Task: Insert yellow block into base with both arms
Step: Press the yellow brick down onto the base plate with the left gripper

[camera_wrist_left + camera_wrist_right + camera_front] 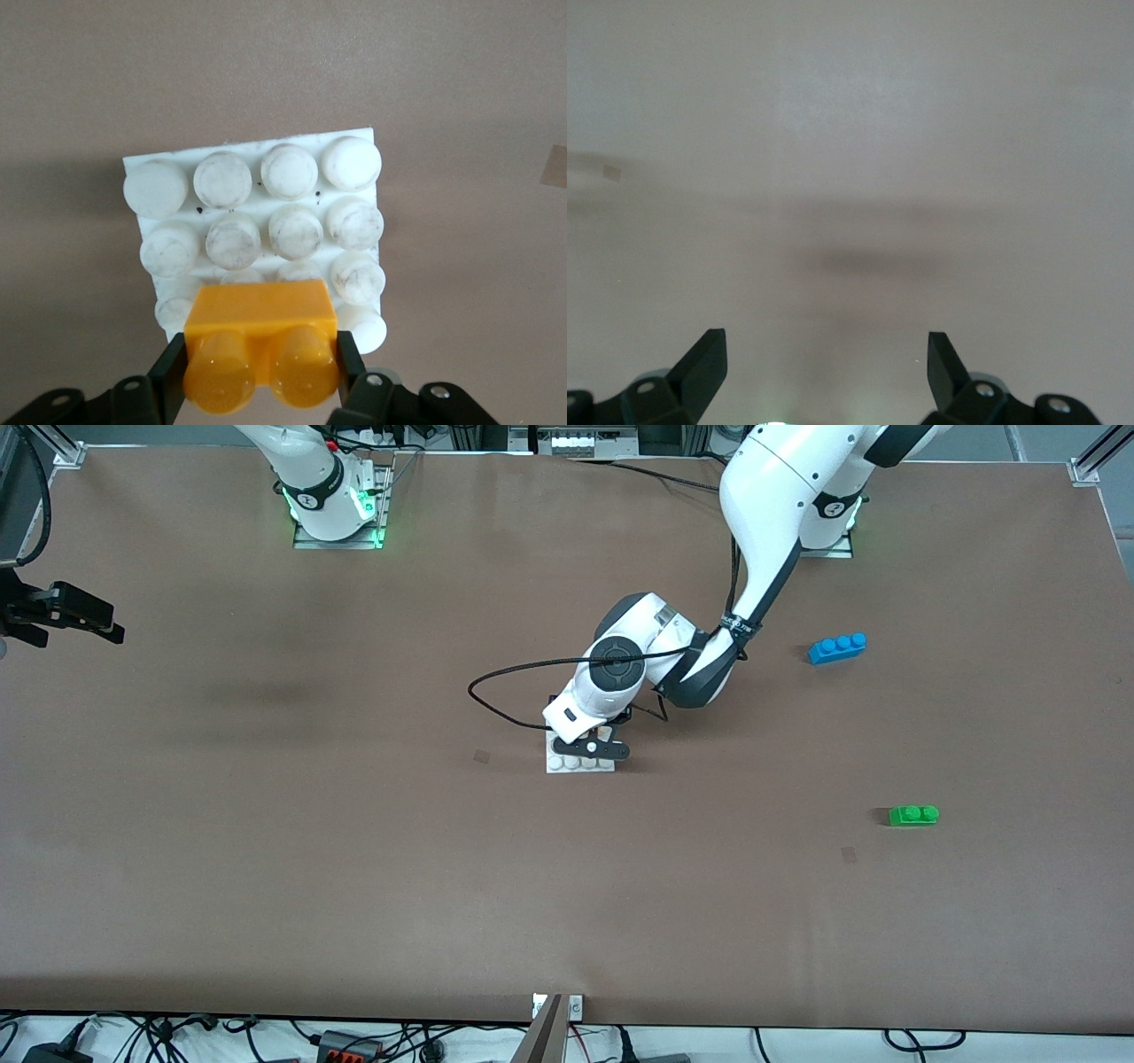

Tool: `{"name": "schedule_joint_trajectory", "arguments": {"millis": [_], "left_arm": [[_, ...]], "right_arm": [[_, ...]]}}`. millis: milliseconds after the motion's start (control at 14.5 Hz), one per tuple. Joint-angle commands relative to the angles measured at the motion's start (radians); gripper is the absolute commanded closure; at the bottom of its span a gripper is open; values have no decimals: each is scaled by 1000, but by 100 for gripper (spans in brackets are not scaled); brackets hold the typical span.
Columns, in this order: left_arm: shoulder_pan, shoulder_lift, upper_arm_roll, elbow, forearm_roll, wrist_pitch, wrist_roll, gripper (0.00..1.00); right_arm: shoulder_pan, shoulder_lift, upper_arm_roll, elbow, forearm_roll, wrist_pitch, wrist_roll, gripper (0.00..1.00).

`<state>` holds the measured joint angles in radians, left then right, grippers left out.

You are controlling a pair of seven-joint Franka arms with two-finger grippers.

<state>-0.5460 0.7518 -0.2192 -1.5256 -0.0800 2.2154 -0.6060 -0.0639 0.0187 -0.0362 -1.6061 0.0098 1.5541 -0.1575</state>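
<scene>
Long blue three-stud plastic brick (837,647) on brown table (266,850), toward left arm's end. Small green two-stud plastic brick (913,815) nearer front camera, well apart.

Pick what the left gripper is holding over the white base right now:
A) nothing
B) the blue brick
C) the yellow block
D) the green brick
C: in the left wrist view the left gripper clamps the yellow block between its fingers, over the base.
</scene>
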Motion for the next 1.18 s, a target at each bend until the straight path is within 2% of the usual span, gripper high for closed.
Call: {"name": "schedule_joint_trajectory", "arguments": {"millis": [0,1106], "left_arm": [[-8,-25,4,-28,2,0,2,49],[-40,3,43,-22,0,52,0,49]], "right_arm": [[-7,-16,9,-17,-16,4,-8,0],[-5,-16,9,-17,-17,6,-2,0]]}}
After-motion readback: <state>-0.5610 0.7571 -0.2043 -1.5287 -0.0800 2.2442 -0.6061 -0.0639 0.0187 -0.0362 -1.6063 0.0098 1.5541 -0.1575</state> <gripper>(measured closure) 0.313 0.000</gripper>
